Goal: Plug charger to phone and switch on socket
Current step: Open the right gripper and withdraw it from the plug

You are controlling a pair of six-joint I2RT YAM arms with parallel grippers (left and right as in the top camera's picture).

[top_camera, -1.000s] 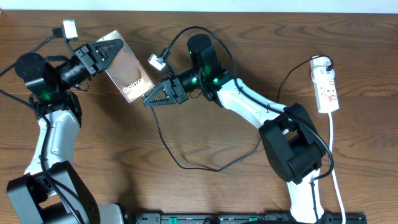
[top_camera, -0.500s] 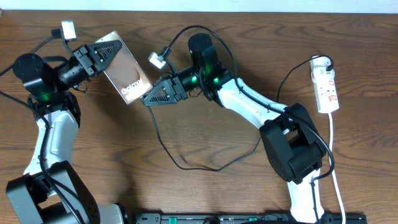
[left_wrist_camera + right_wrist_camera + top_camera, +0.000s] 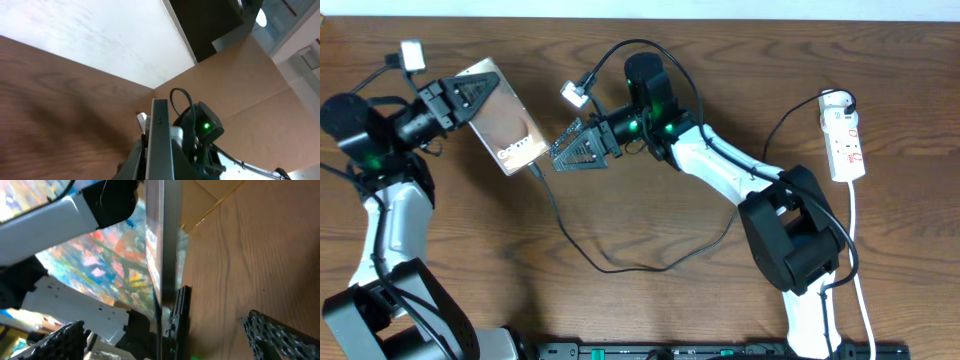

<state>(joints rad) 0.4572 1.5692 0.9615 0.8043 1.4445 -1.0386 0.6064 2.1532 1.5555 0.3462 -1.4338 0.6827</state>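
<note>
The charger (image 3: 582, 245) looks plugged in, so switching on is the step I judge left. Overhead, its tip meets the lower end of the phone (image 3: 500, 118), left of centre, which the left gripper (image 3: 470, 92) pinches. The right gripper (image 3: 562, 150) just beside is spread and empty.

Left wrist: the phone (image 3: 160, 135) stands edge-on between the jaws.

Right wrist: wide-apart fingers (image 3: 65, 337) flank the plug tip (image 3: 181, 312).

Next calls for a reach to the socket (image 3: 846, 138), upper right, to press its switch. No containers show.

Matt brown wooden table (image 3: 650, 320) with visible grain, a phone (image 3: 502, 118) with a glossy dark brown face and a smooth, silvery, metal-looking edge, a thin matt black charger cable (image 3: 630, 269), and a socket strip (image 3: 846, 140) of smooth white plastic.
</note>
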